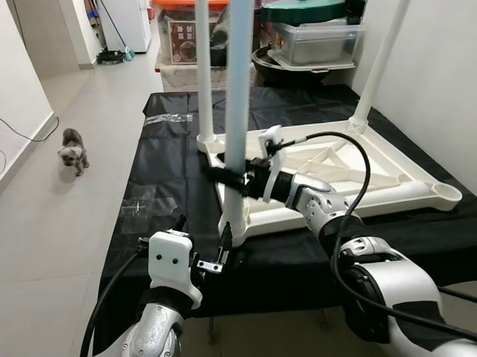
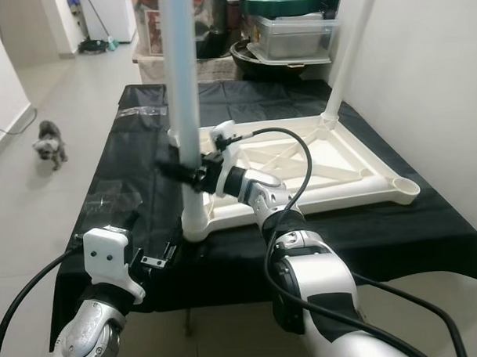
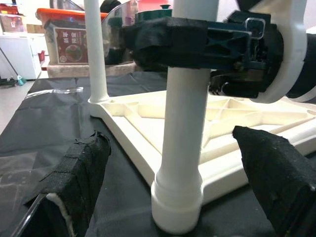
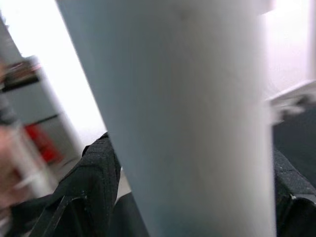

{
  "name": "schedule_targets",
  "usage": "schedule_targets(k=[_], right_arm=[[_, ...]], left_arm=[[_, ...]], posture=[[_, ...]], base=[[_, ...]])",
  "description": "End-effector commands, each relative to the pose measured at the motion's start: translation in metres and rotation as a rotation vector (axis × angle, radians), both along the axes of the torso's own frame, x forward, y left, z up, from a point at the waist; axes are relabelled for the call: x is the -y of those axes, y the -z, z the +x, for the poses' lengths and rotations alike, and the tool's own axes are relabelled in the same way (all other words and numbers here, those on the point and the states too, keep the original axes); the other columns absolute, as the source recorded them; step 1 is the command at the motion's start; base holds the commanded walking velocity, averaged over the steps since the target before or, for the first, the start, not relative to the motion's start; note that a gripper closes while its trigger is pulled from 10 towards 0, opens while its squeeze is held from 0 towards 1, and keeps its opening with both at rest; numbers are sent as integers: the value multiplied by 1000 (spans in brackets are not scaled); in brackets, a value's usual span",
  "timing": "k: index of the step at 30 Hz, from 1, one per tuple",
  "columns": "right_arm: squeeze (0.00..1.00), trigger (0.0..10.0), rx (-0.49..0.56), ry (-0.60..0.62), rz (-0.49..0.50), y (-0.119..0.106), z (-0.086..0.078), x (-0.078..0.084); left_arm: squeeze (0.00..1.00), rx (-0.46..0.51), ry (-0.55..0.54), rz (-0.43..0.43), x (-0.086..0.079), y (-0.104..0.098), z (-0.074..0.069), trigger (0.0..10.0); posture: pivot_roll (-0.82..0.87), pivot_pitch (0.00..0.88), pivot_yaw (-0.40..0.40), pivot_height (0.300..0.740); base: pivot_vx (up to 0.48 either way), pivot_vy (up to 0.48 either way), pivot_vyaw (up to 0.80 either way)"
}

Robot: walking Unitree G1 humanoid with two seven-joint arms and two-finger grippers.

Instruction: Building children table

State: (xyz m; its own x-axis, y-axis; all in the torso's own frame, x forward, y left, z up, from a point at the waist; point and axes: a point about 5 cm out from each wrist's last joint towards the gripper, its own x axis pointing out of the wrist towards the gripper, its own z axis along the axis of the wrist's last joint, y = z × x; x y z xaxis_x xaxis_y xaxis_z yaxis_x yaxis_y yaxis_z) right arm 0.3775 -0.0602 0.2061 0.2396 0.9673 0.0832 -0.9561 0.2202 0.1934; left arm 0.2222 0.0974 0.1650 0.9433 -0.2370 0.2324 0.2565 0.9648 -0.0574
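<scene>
Upturned table top (image 1: 380, 191) lies on black cloth (image 1: 160, 189); right gripper's fingers are open around near-corner leg (image 1: 238, 108); left gripper (image 1: 202, 244), fingers spread, waits near leg's base.

My right gripper (image 1: 223, 176) has black fingers wrapped in rough, matt cloth-like tape, open around the smooth, slightly glossy white plastic table leg (image 1: 239, 92). My left gripper's fingers (image 3: 79, 173) wear the same coarse black wrap. The cream plastic upturned tabletop (image 1: 356, 191) looks smooth with a soft sheen. It lies on a thin, creased black sheet (image 1: 156, 189), faintly shiny like plastic film.
</scene>
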Motion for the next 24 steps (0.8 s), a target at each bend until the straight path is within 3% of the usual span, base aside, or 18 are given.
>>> schedule_targets(k=[1, 3, 4, 5, 6, 14, 18, 19, 21, 23, 24], right_arm=[[0, 10000, -8, -143, -58, 2, -8, -14], [0, 10000, -7, -179, -78, 3, -9, -16], [0, 941, -3, -202, -99, 4, -11, -18], [0, 941, -3, -202, -99, 4, -11, -18], [0, 0, -5, -209, -105, 5, -11, -19], [0, 0, 41, -64, -80, 7, -6, -20], [0, 0, 42, 313, -43, 6, 11, -15], [0, 0, 42, 313, -43, 6, 11, -15], [0, 0, 7, 606, -23, 7, 21, -4], [0, 0, 0, 635, -20, 7, 22, -2], [0, 0, -36, 817, -25, 12, 27, 9]], left_arm=[[0, -4, 2, 18, 0, 1, 0, 10000], [0, -3, 1, 18, -1, 1, 0, 10000], [0, -3, -1, 19, -1, 0, 0, 10000], [0, -3, -1, 19, -1, 0, 0, 10000], [0, -2, -3, 19, -2, 0, 0, 10000], [0, -4, -6, 18, -1, 1, 0, 10000], [0, -9, -4, 17, -1, 2, 0, 10000], [0, -9, -4, 17, -1, 2, 0, 10000], [0, -8, -2, 18, -1, 1, -1, 10000], [0, -8, -2, 18, 0, 1, -1, 10000], [0, -9, -3, 18, -1, 2, -1, 10000]], posture=[[5, 0, -54, 740], [19, 0, -51, 740], [19, 0, -51, 740], [19, 0, -51, 740], [19, 0, -51, 740], [13, 0, -56, 740], [25, 0, -43, 740], [25, 0, -43, 740], [25, 0, -43, 740], [25, 0, -43, 740], [25, 0, -48, 740]], base=[[0, 0, 0], [0, 0, 0], [0, 0, 0], [0, 0, 0], [0, 0, 0], [0, 0, 0], [0, 0, 0], [0, 0, 0], [0, 0, 0], [0, 0, 0], [0, 0, 0]])
